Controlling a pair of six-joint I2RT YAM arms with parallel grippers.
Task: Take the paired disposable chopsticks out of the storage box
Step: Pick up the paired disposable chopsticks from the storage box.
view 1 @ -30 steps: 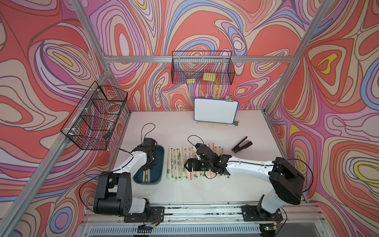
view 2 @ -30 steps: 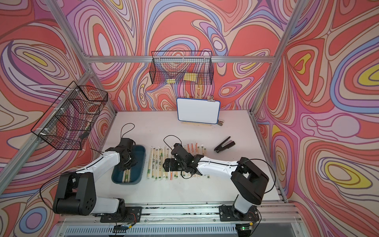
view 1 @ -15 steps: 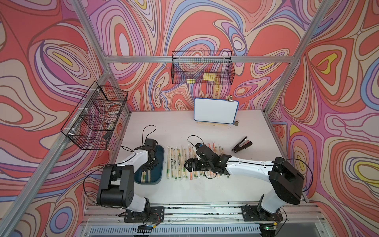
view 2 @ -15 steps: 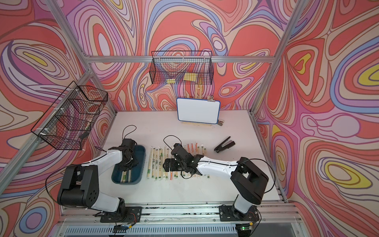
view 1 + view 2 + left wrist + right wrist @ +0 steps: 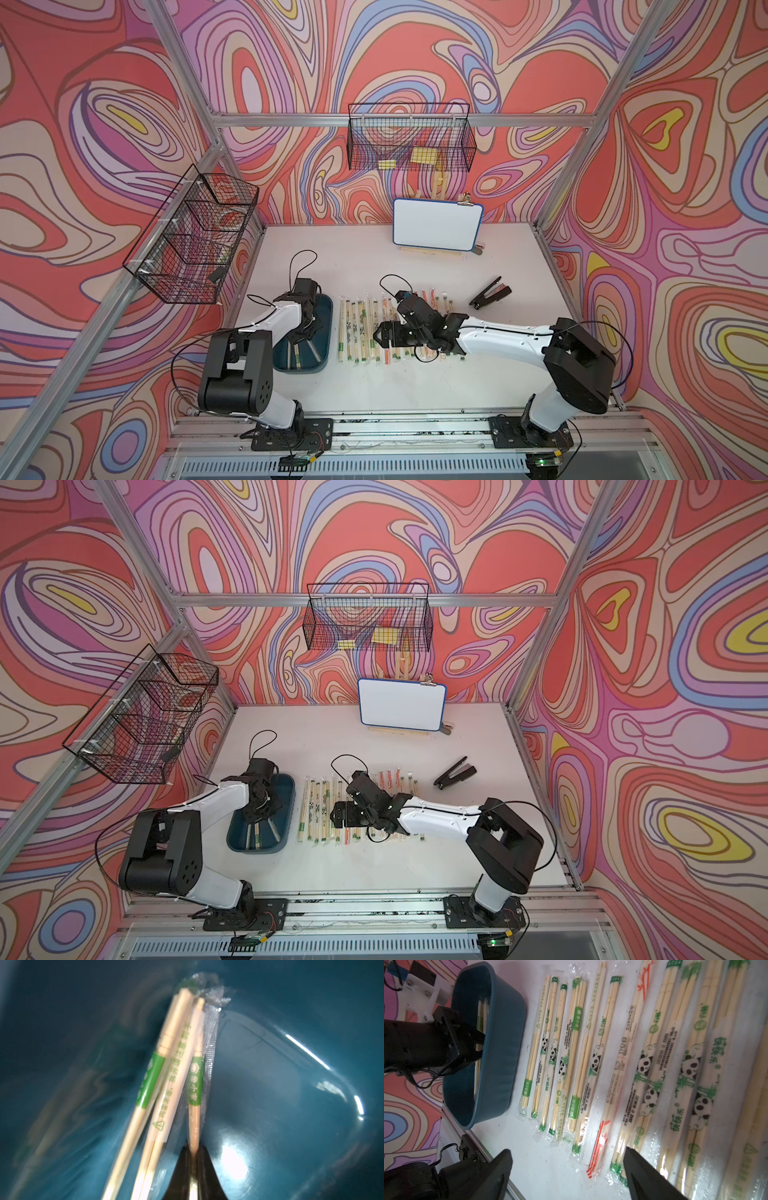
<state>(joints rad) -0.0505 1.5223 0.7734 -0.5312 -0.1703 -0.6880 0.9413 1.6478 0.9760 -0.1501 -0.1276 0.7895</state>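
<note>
The storage box point(image 5: 327, 329) point(image 5: 287, 812) is a dark teal tray at the table's left. Up to three sleeved chopstick pairs point(image 5: 298, 355) point(image 5: 257, 837) lie in it. My left gripper point(image 5: 301, 338) point(image 5: 257, 814) reaches down into the box. In the left wrist view it point(image 5: 194, 1151) is shut on one green-banded pair point(image 5: 195, 1084), and two more pairs point(image 5: 166, 1095) lie beside that one. Several paired disposable chopsticks point(image 5: 591, 1053) point(image 5: 357, 332) lie in a row on the table right of the box. My right gripper point(image 5: 566, 1151) point(image 5: 380, 336) hovers open over that row, holding nothing.
A black stapler-like tool point(image 5: 490, 293) lies right of the row. A small whiteboard point(image 5: 436, 224) stands at the back. Wire baskets hang on the back wall point(image 5: 409, 139) and the left wall point(image 5: 191, 237). The right arm's body covers part of the row.
My left gripper has closed on a chopstick pair inside the box, and the left arm has shifted slightly. The right arm has not moved.
</note>
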